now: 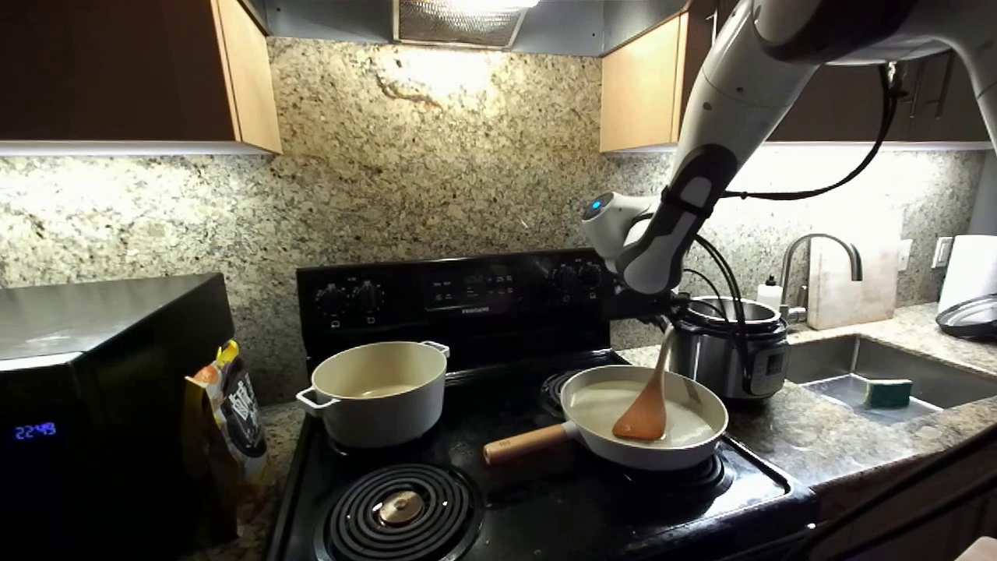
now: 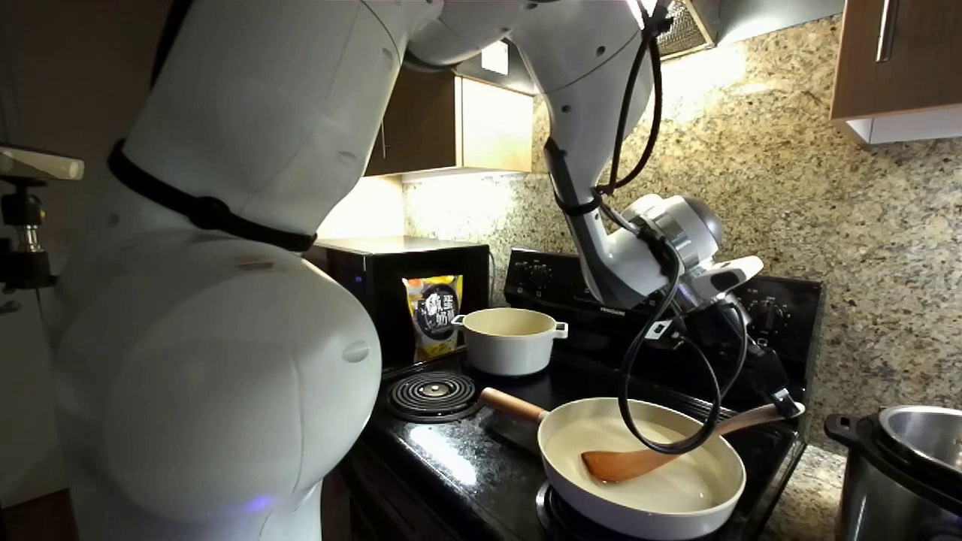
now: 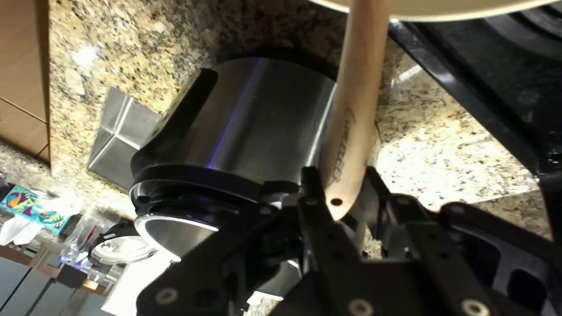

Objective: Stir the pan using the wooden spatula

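Observation:
The cream-white pan (image 1: 654,458) sits on the stove's front right burner, its light wooden handle pointing left in an exterior view. The wooden spatula (image 1: 643,411) leans inside it, the broad orange-brown blade on the pan floor and the shaft rising over the rim. In the wrist view my gripper (image 3: 342,177) is shut on the end of the spatula's pale handle (image 3: 360,83), a finger on each side. From another angle, the gripper (image 2: 785,404) holds that handle end beyond the pan (image 2: 639,509), and a dangling cable loop crosses part of the spatula (image 2: 624,464).
A cream two-handled pot (image 1: 389,417) stands on the back left burner. Close beyond the pan is a steel electric cooker (image 3: 263,118) on the counter. A snack bag (image 2: 434,315) leans by the microwave (image 1: 101,327). The sink (image 1: 845,354) holds a sponge (image 1: 888,393).

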You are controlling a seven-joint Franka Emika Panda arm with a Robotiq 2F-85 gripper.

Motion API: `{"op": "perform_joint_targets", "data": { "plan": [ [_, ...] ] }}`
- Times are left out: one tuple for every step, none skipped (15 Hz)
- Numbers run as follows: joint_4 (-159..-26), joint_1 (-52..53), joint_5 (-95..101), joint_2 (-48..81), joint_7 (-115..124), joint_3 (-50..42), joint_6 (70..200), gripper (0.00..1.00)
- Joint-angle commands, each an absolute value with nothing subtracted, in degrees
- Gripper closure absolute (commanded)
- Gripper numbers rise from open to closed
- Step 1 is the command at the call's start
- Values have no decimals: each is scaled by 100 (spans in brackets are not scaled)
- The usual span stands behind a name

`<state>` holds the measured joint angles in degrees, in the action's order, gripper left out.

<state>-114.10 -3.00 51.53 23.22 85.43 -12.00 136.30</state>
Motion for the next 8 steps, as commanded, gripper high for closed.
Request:
{"op": "perform_joint_targets", "data": {
  "plan": [
    [-11925, -501, 5180, 1928, 8605, -1343, 13964, 93],
    [-11953, -534, 5187, 1904, 8601, -1394, 13995, 93],
    [-11962, -557, 5192, 1879, 8595, -1431, 13983, 93],
    [-11942, -569, 5200, 1856, 8588, -1463, 13940, 93],
    [-11913, -576, 5214, 1835, 8597, -1490, 13906, 93],
    [-11856, -579, 5208, 1809, 8574, -1512, 13866, 93],
    [-11801, -577, 5199, 1795, 8560, -1528, 13834, 93],
    [-11743, -575, 5185, 1789, 8537, -1533, 13803, 93]
  ]
}}
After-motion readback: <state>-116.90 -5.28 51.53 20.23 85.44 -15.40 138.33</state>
